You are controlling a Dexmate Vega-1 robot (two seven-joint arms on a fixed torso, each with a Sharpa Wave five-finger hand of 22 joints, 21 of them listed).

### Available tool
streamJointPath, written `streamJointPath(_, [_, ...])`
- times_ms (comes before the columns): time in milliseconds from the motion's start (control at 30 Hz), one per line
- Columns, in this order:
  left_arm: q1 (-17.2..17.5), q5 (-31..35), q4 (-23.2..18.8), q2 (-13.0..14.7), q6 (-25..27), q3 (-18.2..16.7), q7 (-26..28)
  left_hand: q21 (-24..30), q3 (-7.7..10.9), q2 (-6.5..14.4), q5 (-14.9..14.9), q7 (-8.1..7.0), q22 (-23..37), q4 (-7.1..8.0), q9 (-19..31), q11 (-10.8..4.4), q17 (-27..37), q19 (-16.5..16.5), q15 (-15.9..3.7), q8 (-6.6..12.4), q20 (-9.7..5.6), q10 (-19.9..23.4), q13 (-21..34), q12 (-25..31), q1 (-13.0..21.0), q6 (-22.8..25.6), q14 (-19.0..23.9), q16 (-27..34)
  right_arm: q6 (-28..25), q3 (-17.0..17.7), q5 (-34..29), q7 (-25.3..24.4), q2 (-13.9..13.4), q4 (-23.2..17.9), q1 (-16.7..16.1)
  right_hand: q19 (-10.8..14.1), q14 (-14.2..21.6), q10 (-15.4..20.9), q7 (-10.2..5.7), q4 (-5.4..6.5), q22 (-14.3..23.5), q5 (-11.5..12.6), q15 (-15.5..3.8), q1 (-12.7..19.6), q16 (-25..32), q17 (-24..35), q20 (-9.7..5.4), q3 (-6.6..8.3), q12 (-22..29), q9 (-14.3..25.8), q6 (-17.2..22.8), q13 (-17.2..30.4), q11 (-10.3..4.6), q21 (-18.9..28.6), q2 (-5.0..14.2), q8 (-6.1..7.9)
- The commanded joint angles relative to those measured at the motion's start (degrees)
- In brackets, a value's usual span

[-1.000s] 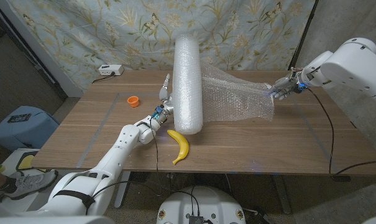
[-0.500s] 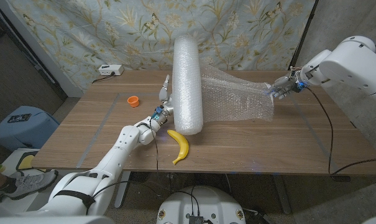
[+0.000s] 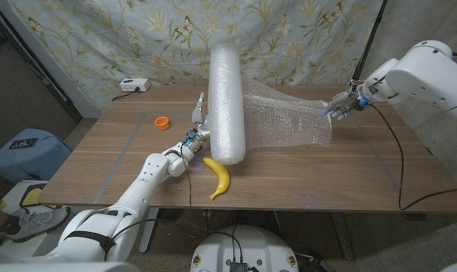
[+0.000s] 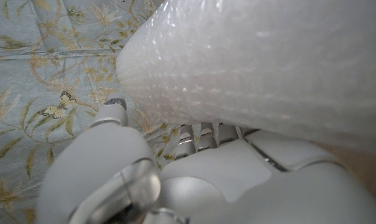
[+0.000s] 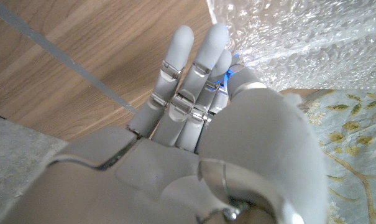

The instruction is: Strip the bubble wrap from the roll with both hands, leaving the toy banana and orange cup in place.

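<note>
A thick white bubble wrap roll (image 3: pixel 226 102) lies across the middle of the table, its far end towards the backdrop. A loose sheet (image 3: pixel 288 117) runs off it to the right and hangs just above the wood. My right hand (image 3: pixel 341 106) pinches the sheet's far corner; in the right wrist view the fingers (image 5: pixel 188 68) close on the wrap (image 5: pixel 287 37). My left hand (image 3: pixel 198 125) presses against the roll's left side with fingers upright and holds nothing; up close, the roll (image 4: pixel 268 62) sits over the hand (image 4: pixel 194 162). The toy banana (image 3: pixel 219 177) lies just in front of the roll. Left of my left hand stands the orange cup (image 3: pixel 162 122).
A white power strip (image 3: pixel 134 85) sits at the table's back left corner. A thin black cable (image 3: pixel 391 151) crosses the table's right side. A floral cloth hangs behind the table. A blue bin (image 3: pixel 24 151) stands on the floor at left.
The right hand has held the sheet's corner in place, and the roll's far end has swung a little to the left. The banana and cup have not moved.
</note>
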Motion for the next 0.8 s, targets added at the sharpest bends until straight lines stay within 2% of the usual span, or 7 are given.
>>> streamJointPath(33, [0.1,-0.1,0.7,-0.4,0.2,-0.3,0.2,-0.3,0.47,-0.1,0.2,-0.07,0.2,-0.01,0.2,-0.07,0.0,0.5,-0.11,-0.14,0.04,-0.1,0.1,0.2,-0.4,0.0,0.1,0.5,0.0,-3.0,1.3,-0.5,-0.6,1.0,2.9,-0.4,0.4,0.4,0.17,-0.16,0.1,0.4,0.00,0.3,0.1,0.3,-4.24,0.51,-0.2,0.3,0.2,0.1,-0.06,0.4,-0.17,-0.20])
streamJointPath(567, [1.4,-0.4,-0.7,-0.3,-0.3,-0.9,0.9,-0.5,0.73,0.1,0.3,-0.29,0.2,-0.15,0.2,-0.09,0.0,0.5,-0.05,-0.21,0.05,-0.7,0.0,0.0,-0.2,-0.2,0.0,0.4,0.0,-4.5,0.5,0.6,-0.1,1.7,3.9,-0.5,0.4,0.3,0.13,-0.10,0.1,0.4,0.03,0.2,0.1,0.3,-4.25,0.60,-0.2,0.4,0.2,0.3,-0.08,0.5,-0.10,-0.30])
streamJointPath(800, [2.4,-0.9,-1.5,-0.2,-0.6,-1.3,1.2,-0.6,0.78,0.0,0.3,-0.35,0.2,-0.20,0.2,-0.13,-0.1,0.5,0.05,-0.20,0.05,-0.6,-0.1,0.1,-0.2,-0.2,-0.1,0.4,0.0,-6.4,1.3,0.2,0.2,2.3,5.6,-0.5,0.5,0.3,0.03,-0.13,0.1,0.4,0.01,0.2,0.1,0.3,-4.23,0.64,-0.3,0.4,0.2,0.2,-0.10,0.5,-0.14,-0.37])
